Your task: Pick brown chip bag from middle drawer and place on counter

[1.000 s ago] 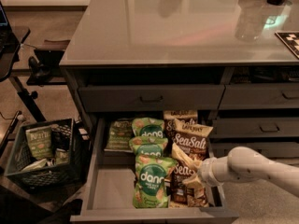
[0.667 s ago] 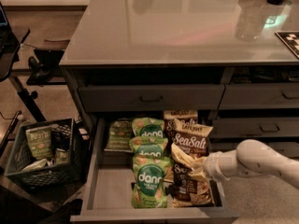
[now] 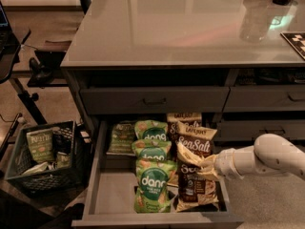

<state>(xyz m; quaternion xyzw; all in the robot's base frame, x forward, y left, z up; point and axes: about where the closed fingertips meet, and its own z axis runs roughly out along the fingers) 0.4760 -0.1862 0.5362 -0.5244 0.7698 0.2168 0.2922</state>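
Glossy and reflective, the counter (image 3: 181,27) tops a grey cabinet island, and below a shut upper drawer (image 3: 152,99) the middle drawer (image 3: 112,194) stands pulled out toward the camera. Along the drawer's centre line lie three green "dang" bags (image 3: 152,182), one behind another. To their right is a row of brown "Sea Salt" bags, with a greenish packet (image 3: 121,137) at the drawer's back left. The brown chip bag (image 3: 193,187) nearest the drawer's front right corner is the one in play: its cream-yellow top band is crumpled and tipped up over the second Sea Salt bag (image 3: 196,144) behind it. The white arm (image 3: 267,159) reaches in from beyond the drawer's right wall, and the gripper (image 3: 208,165) sits right against that crumpled band, above the drawer's front right part. It has clamped onto the bag. Left of the drawer, on the floor, a black crate (image 3: 45,156) holds more snack packets. By my reading, the step in hand is the lift, with the bag not yet lifted out. The next move calls for a rise clear of the drawer's right wall and the neighbouring bags, then a carry up to the counter.
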